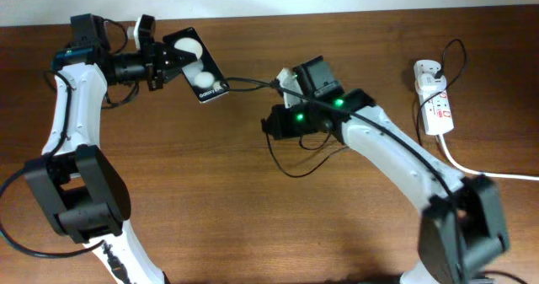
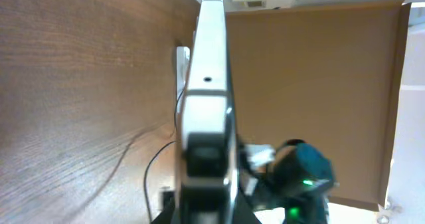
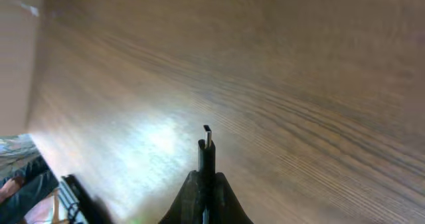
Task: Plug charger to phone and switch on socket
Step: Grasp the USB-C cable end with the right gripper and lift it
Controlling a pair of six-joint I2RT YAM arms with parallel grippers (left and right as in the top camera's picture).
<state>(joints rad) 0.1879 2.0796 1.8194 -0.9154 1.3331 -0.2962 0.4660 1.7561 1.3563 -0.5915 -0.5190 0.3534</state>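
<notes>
My left gripper [image 1: 168, 62] is shut on the phone [image 1: 197, 66], a black slab with two white spots, and holds it tilted above the table's far left. In the left wrist view the phone [image 2: 208, 71] shows edge-on between the jaws [image 2: 207, 204]. My right gripper [image 1: 269, 125] is at mid table, right of the phone and apart from it. In the right wrist view it [image 3: 206, 181] is shut on the charger's black plug [image 3: 207, 151], metal tip pointing out over bare wood. The thin charger cable [image 1: 396, 136] leads to the white adapter [image 1: 425, 70] on the socket [image 1: 438, 109] at the far right.
The socket's thick white cord [image 1: 484, 172] runs off the right edge. Loose loops of thin black cable [image 1: 290, 168] lie under the right arm, and one strand [image 1: 253, 83] passes close to the phone's lower corner. The table's far edge meets a pale wall.
</notes>
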